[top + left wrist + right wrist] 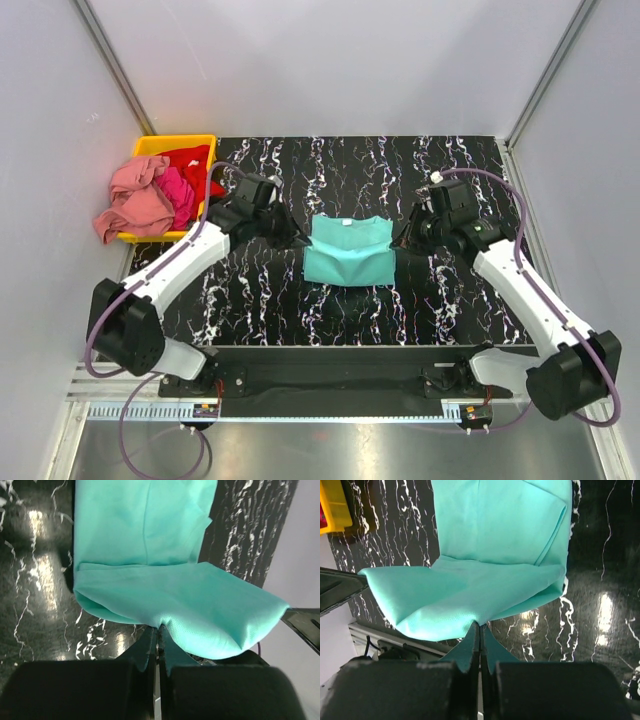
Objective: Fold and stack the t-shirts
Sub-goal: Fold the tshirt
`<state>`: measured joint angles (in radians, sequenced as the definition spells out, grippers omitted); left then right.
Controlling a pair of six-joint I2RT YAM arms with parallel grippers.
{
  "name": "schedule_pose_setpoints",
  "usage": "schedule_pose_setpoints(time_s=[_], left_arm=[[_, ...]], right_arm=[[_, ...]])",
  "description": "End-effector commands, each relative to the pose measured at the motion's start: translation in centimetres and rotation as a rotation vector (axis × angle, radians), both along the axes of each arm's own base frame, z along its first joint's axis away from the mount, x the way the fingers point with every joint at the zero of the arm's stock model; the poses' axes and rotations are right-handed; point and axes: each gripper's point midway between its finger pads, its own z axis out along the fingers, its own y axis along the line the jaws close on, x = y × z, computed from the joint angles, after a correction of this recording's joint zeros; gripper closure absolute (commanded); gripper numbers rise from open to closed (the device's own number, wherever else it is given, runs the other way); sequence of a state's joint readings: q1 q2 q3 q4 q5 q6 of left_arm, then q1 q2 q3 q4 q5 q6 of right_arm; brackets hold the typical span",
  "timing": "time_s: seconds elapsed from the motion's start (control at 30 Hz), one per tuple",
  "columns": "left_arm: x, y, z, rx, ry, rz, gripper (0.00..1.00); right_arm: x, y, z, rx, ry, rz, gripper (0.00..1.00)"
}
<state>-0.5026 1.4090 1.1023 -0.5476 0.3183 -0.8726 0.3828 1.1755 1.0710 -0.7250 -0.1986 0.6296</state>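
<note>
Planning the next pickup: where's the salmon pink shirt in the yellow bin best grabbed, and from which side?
Probably the fold of the salmon pink shirt spilling over the left rim of the yellow bin, pinched from above by the left end effector once it releases the teal shirt. That fold hangs outside the wall, apart from the magenta shirt.

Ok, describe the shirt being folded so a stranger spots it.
On the black marbled table, look at the centre. The teal t-shirt sits there alone, part folded; every other shirt is pink or red, heaped in the yellow bin at far left.
</note>
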Motion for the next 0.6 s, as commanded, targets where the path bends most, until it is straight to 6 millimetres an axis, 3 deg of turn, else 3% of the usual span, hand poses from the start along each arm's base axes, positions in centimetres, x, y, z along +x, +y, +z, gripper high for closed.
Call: schedule_pose_setpoints(time_s=[0.0, 0.2, 0.33, 0.57], left_arm=[[2.6, -1.4, 4.4, -0.098, -0.126, -0.048, 1.0], [5.3, -1.8, 4.2, -0.124, -0.134, -0.061, 1.0], [7.5, -2.1, 3.4, -0.137, -0.119, -0.075, 1.0], [9.1, -2.5, 4.4, -0.149, -0.165, -0.085, 1.0]], right_arm=[[3.2, -0.5, 1.9, -0.012, -0.102, -0.02, 1.0], [6.0, -1.5, 0.9, 0.025, -0.078, -0.043, 1.0], [7.4, -1.5, 1.3, 0.066, -0.084, -0.03, 1.0], [7.6, -1.1, 1.2, 0.087, -0.074, 0.005, 1.0]])
